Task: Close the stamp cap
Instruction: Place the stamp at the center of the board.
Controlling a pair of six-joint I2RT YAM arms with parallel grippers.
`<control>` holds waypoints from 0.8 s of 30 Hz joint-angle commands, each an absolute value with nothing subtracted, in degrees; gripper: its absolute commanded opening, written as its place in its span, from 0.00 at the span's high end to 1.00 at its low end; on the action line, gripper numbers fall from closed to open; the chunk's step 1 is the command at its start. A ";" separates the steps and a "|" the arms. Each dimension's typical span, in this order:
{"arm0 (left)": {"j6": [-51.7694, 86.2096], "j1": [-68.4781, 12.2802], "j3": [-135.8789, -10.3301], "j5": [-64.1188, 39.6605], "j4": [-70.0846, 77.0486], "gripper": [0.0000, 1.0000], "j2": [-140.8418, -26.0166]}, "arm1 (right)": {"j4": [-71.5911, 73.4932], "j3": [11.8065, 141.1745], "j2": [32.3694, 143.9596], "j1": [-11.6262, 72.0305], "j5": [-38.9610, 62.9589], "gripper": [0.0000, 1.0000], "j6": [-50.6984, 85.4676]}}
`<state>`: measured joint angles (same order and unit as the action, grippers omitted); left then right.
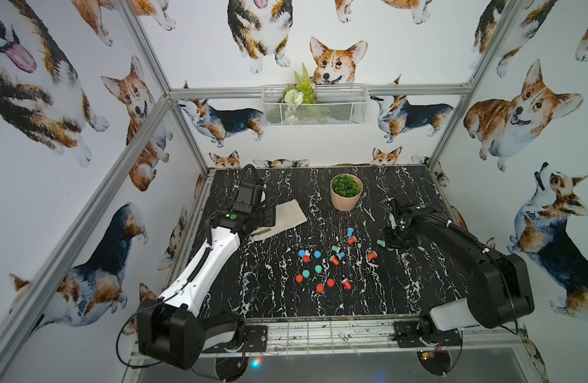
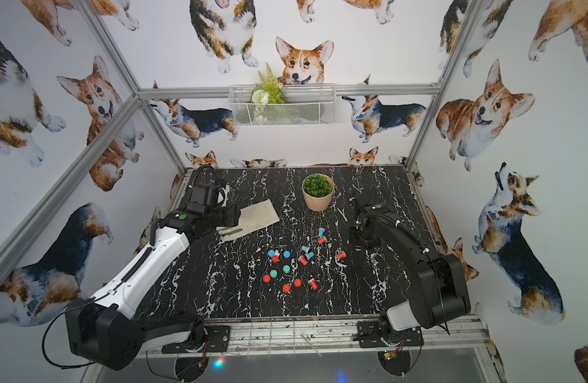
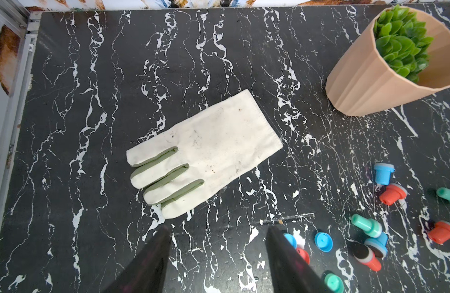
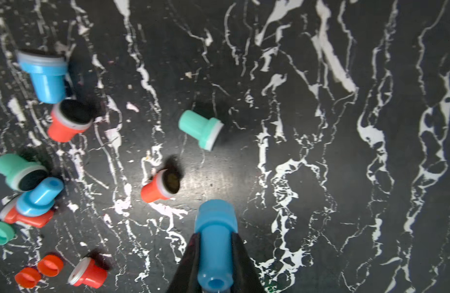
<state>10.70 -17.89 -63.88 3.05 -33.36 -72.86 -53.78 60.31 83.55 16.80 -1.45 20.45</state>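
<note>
My right gripper (image 4: 215,236) is shut on a blue stamp (image 4: 215,215), held by its narrow handle a little above the black marble table (image 4: 320,152). The stamp's wide end points at the table and its face is hidden. Uncapped teal (image 4: 201,129) and red (image 4: 159,187) stamps lie just beyond it. Several loose caps lie mid-table, among them a blue cap (image 1: 317,254), a teal cap (image 1: 318,268) and a red cap (image 1: 330,282). My left gripper (image 3: 219,228) hovers open with nothing between its fingers, beside the glove's fingertips, with a blue cap (image 3: 323,242) to one side.
A white glove (image 1: 287,215) lies at the back left, partly under my left wrist. A potted plant (image 1: 346,195) stands at the back centre. More blue, red and teal stamps lie scattered mid-table (image 1: 335,255). A wire basket (image 1: 314,106) hangs on the back wall.
</note>
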 commanded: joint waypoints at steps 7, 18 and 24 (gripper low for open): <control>10.28 -17.75 -64.44 2.71 -32.96 0.36 -73.56 | -49.08 58.43 89.19 11.43 -1.86 0.96 18.58; 10.21 -17.75 -64.60 2.78 -33.13 0.36 -73.53 | -46.67 57.21 93.89 10.90 -0.15 0.84 19.86; 10.11 -17.75 -64.60 3.05 -33.22 0.36 -73.25 | -46.58 57.10 94.88 10.90 -0.03 0.77 19.97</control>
